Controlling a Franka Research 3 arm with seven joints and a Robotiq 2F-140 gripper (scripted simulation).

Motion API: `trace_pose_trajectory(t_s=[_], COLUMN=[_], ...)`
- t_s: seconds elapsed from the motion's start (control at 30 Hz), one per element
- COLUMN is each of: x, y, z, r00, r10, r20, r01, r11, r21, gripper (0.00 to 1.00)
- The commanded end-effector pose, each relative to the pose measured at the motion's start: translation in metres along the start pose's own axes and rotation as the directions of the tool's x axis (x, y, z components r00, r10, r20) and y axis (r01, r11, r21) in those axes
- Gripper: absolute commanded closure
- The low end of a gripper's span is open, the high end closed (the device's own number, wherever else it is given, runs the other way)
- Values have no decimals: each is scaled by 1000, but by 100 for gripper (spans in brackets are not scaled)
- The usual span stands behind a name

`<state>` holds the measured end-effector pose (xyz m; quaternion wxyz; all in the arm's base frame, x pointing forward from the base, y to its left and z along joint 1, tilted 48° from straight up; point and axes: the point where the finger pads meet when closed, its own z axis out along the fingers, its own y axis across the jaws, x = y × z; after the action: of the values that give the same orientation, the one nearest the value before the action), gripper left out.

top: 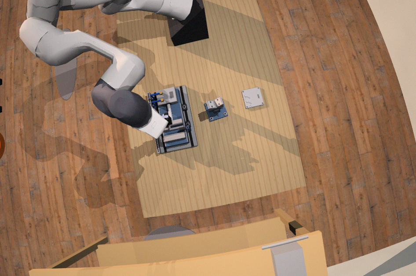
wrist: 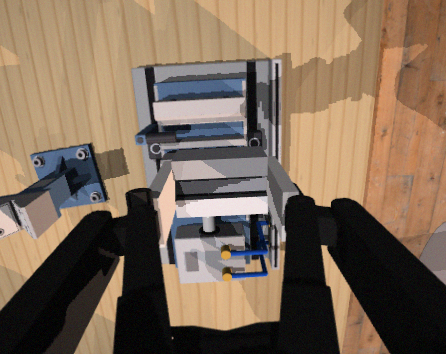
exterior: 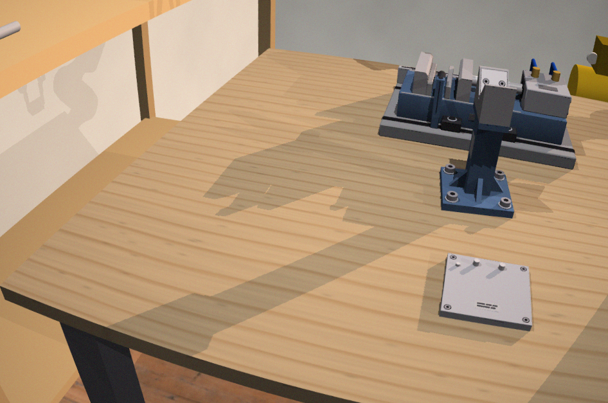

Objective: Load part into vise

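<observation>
Gripper (wrist: 221,200) is clamped on the part (wrist: 219,181), one black finger (wrist: 143,225) on each short end, and the block hangs high in the air over the vise (wrist: 212,130). From the wrist camera the part lies crosswise, dark slot on the side facing the camera, with the air cylinder (wrist: 207,252) (yellow fittings, blue hoses) just below it in the picture. Beyond the part, a pale jaw block sits across the blue vise bed, and the work stop (wrist: 159,138) pokes in from the left. V-block (wrist: 42,200) stands off to the left on its blue foot, nothing in it. Out on the exterior view, only the gripper's tip shows at the top edge, well above the vise. Infeed plate (exterior: 486,290) lies bare near the table (exterior: 196,241) front edge, well apart from the vise.
</observation>
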<state>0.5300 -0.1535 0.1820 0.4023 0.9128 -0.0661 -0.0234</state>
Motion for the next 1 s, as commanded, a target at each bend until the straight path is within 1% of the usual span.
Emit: trace_pose_trajectory(t_s=[0.0,0.67,0.97], x=[0,0,0], y=[0,0,0], z=[-1,1,7], r00=[1000,1000,1000], r10=[-8,-10,-13], r20=[-2,-2,-2], r01=[8,10,13], r11=[1000,1000,1000], r21=[-1,-1,-1], gripper=[100,100,100])
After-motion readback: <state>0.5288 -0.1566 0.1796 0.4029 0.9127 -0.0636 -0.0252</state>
